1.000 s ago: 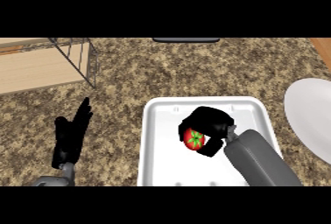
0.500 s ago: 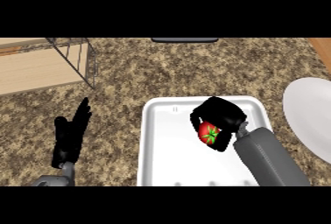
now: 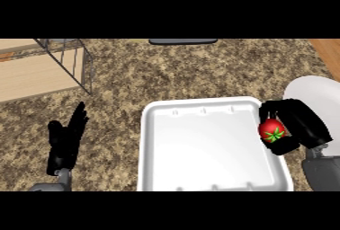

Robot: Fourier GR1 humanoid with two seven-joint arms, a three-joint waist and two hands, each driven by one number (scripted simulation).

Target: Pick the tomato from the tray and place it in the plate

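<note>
Gripping tomato (image 3: 271, 130) in my curled right hand (image 3: 299, 126) over tray (image 3: 199, 148) rim, 3 o'clock | plate (image 3: 315, 96) just beyond | left hand (image 3: 66, 139) spread flat, 9 o'clock

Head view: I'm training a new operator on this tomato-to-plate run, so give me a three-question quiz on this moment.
1. True or false: the tomato lies loose in the middle of the tray.
2. Which hand holds the tomato? A) left hand B) right hand
3. On which side of the tray does the plate sit?

Key: 1. False; it is held over the tray's right rim. 2. B; the left hand rests open on the counter. 3. The right side; the tomato is not yet on it.
</note>
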